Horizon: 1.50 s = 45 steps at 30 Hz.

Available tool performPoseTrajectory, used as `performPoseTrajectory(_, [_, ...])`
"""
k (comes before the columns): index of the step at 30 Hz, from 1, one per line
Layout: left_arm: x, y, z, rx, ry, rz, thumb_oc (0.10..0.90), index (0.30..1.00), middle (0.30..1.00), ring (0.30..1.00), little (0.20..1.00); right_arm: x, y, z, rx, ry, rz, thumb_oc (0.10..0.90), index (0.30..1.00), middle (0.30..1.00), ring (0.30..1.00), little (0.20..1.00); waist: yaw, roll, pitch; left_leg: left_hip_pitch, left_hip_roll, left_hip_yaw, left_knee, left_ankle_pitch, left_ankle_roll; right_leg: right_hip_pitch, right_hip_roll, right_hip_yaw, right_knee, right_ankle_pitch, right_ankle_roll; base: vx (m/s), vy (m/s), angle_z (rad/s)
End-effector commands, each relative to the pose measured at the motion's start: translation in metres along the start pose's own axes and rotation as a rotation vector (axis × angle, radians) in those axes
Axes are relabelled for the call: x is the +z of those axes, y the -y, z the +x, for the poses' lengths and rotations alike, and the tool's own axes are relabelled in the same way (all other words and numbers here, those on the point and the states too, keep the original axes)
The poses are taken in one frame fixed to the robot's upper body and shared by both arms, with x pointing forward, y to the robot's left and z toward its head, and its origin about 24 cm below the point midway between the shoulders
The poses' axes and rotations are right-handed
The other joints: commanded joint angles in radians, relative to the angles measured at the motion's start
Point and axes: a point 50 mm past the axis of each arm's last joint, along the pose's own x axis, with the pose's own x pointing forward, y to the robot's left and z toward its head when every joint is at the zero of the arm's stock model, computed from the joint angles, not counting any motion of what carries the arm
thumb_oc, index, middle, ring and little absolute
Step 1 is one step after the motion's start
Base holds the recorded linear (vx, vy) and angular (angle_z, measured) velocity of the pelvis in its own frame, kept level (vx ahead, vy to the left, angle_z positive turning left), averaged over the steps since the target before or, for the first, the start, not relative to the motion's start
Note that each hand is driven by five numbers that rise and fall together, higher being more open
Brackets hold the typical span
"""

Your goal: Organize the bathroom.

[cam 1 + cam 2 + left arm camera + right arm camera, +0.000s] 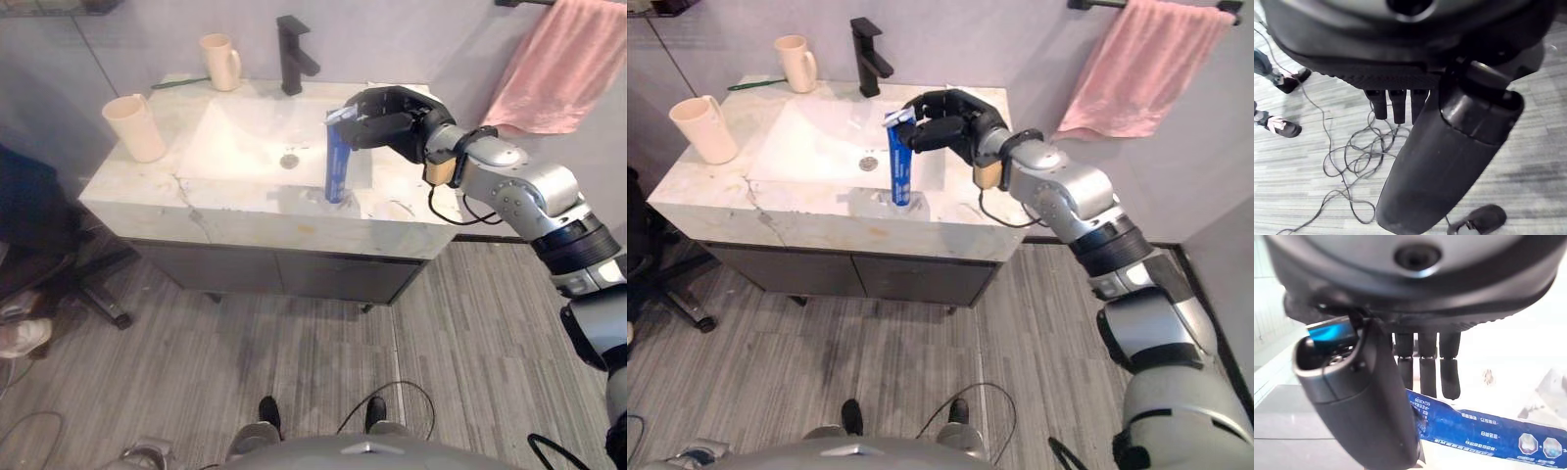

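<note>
A blue toothpaste tube is held upright, cap down, above the marble counter at the front right rim of the sink basin. My right hand reaches in from the right and pinches the tube's flat top end between thumb and fingers. In the right wrist view the thumb lies across the tube with the fingers behind it. My left hand hangs over the wooden floor with its fingers relaxed and nothing in it.
A cream cup stands on the counter's left end, and another cup is at the back beside a green toothbrush. A black faucet rises behind the basin. A pink towel hangs at right. A chair stands left.
</note>
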Motion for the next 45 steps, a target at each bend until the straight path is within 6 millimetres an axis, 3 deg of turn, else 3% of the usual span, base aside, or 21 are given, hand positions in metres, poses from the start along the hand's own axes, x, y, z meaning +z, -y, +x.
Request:
performPoseTrajectory(1, [-0.05, -0.033, 0.009, 0.119, -0.175, 0.058, 0.8, 0.9, 0.9, 0.9, 0.9, 0.096, -0.004, -0.005, -0.009, 0.376, -0.049, 0.4, 0.3, 0.3, 0.3, 0.3, 0.035, -0.018, -0.054, 0.01, 0.043, -0.052, 0.045, -0.04, 0.0, -0.005, -0.025, 0.053, 0.029, -0.015, 0.025, 0.06, 0.093, 0.01])
performPoseTrajectory(4, [-0.058, -0.034, 0.01, 0.125, -0.194, 0.059, 0.8, 0.9, 0.9, 0.9, 0.9, 0.097, -0.001, -0.002, -0.014, 0.373, -0.057, 0.4, 0.3, 0.3, 0.3, 0.3, 0.051, -0.022, -0.05, 0.006, 0.028, -0.074, 0.072, -0.065, 0.02, -0.017, -0.059, 0.075, 0.07, -0.017, 0.041, 0.04, 0.083, -0.01])
performPoseTrajectory(5, [-0.059, -0.037, 0.01, 0.133, -0.199, 0.059, 0.8, 0.9, 0.9, 0.9, 0.9, 0.097, -0.001, -0.002, -0.015, 0.372, -0.061, 0.4, 0.3, 0.3, 0.3, 0.3, 0.056, -0.018, -0.049, 0.003, 0.027, -0.079, 0.078, -0.066, 0.029, -0.025, -0.084, 0.082, 0.122, -0.016, 0.04, 0.0, 0.058, -0.03])
performPoseTrajectory(6, [-0.058, -0.04, 0.01, 0.145, -0.199, 0.064, 0.8, 0.9, 0.9, 0.9, 0.9, 0.098, -0.001, -0.002, -0.02, 0.377, -0.075, 0.4, 0.3, 0.3, 0.3, 0.3, 0.056, -0.012, -0.038, -0.002, 0.021, -0.101, 0.095, -0.07, 0.045, -0.092, -0.113, 0.133, 0.296, 0.016, 0.037, 0.0, 0.053, -0.07])
performPoseTrajectory(7, [-0.058, -0.04, 0.01, 0.145, -0.199, 0.064, 0.8, 0.9, 0.9, 0.9, 0.9, 0.098, -0.001, -0.002, -0.02, 0.377, -0.075, 0.4, 0.3, 0.3, 0.3, 0.3, 0.056, -0.012, -0.038, -0.002, 0.021, -0.101, 0.095, -0.07, 0.045, -0.092, -0.113, 0.133, 0.296, 0.016, 0.037, 0.07, -0.042, -0.09])
performPoseTrajectory(8, [-0.057, -0.049, 0.01, 0.173, -0.194, 0.055, 0.8, 0.9, 0.9, 0.9, 0.9, 0.097, -0.001, -0.003, -0.01, 0.388, -0.1, 0.4, 0.3, 0.3, 0.3, 0.3, 0.034, -0.012, -0.021, 0.012, 0.013, -0.152, 0.103, -0.074, 0.041, -0.17, -0.076, 0.23, 0.296, 0.075, 0.031, 0.13, -0.126, -0.03])
performPoseTrajectory(9, [-0.053, -0.053, 0.009, 0.18, -0.185, 0.064, 0.8, 0.9, 0.9, 0.9, 0.9, 0.096, -0.001, -0.004, -0.028, 0.388, -0.108, 0.4, 0.3, 0.3, 0.3, 0.3, 0.015, -0.022, -0.014, 0.018, 0.0, -0.176, 0.106, -0.085, 0.04, -0.196, -0.027, 0.272, 0.227, 0.084, 0.039, 0.18, -0.201, 0.29])
performPoseTrajectory(10, [-0.046, -0.061, 0.009, 0.202, -0.163, 0.092, 0.8, 0.9, 0.9, 0.9, 0.9, 0.099, -0.001, -0.006, -0.042, 0.394, -0.116, 0.4, 0.3, 0.3, 0.3, 0.3, 0.003, -0.035, 0.002, 0.007, -0.015, -0.231, 0.141, -0.11, 0.046, -0.213, 0.032, 0.324, 0.241, 0.056, 0.029, 0.1, -0.151, 0.48])
performPoseTrajectory(14, [-0.038, -0.062, 0.008, 0.203, -0.135, 0.084, 0.8, 0.9, 0.9, 0.9, 0.9, 0.105, 0.01, -0.008, -0.051, 0.397, -0.12, 0.4, 0.3, 0.3, 0.3, 0.3, 0.004, -0.05, -0.01, -0.002, -0.006, -0.24, 0.153, -0.108, 0.037, -0.15, 0.041, 0.299, 0.161, 0.018, 0.022, 0.03, -0.102, 0.74])
performPoseTrajectory(15, [-0.03, -0.052, 0.007, 0.175, -0.106, 0.137, 0.8, 0.9, 0.9, 0.9, 0.9, 0.107, 0.028, -0.008, -0.079, 0.398, -0.123, 0.4, 0.3, 0.3, 0.3, 0.3, 0.011, -0.053, -0.026, 0.011, 0.007, -0.251, 0.112, -0.092, 0.028, -0.105, 0.044, 0.284, 0.113, 0.012, 0.02, 0.06, -0.039, 0.6])
performPoseTrajectory(24, [-0.033, -0.054, 0.007, 0.18, -0.125, 0.217, 0.8, 0.9, 0.9, 0.9, 0.9, 0.106, 0.024, 0.0, -0.107, 0.391, -0.155, 0.4, 0.3, 0.3, 0.3, 0.3, 0.013, -0.057, -0.059, 0.045, 0.016, -0.274, 0.06, -0.096, 0.024, -0.081, 0.048, 0.307, 0.109, -0.017, 0.029, 0.07, 0.01, 0.2])
performPoseTrajectory(33, [-0.03, -0.052, 0.008, 0.171, -0.087, 0.226, 0.8, 0.9, 0.9, 0.9, 0.9, 0.137, 0.022, -0.007, -0.132, 0.534, -0.129, 0.4, 0.3, 0.3, 0.3, 0.3, 0.021, -0.062, -0.092, 0.052, 0.031, -0.272, 0.002, -0.071, 0.016, -0.067, 0.064, 0.285, 0.092, -0.031, 0.028, 0.07, 0.009, 0.12])
performPoseTrajectory(38, [-0.038, -0.041, 0.009, 0.153, -0.1, 0.251, 0.8, 0.9, 0.9, 0.9, 0.9, 0.136, 0.022, -0.005, -0.172, 0.556, -0.174, 0.4, 0.3, 0.3, 0.3, 0.3, 0.035, -0.051, -0.111, 0.059, 0.028, -0.282, -0.001, -0.075, 0.018, -0.054, 0.064, 0.285, 0.095, -0.042, 0.026, 0.11, 0.053, 0.11])
performPoseTrajectory(45, [-0.043, -0.044, 0.009, 0.162, -0.123, 0.256, 0.8, 0.9, 0.9, 0.9, 0.9, 0.144, 0.019, -0.013, -0.21, 0.613, -0.203, 0.4, 0.3, 0.3, 0.3, 0.3, 0.043, -0.054, -0.105, 0.058, 0.034, -0.272, 0.008, -0.07, 0.015, -0.05, 0.059, 0.26, 0.128, -0.062, 0.023, 0.06, 0.03, 0.12])
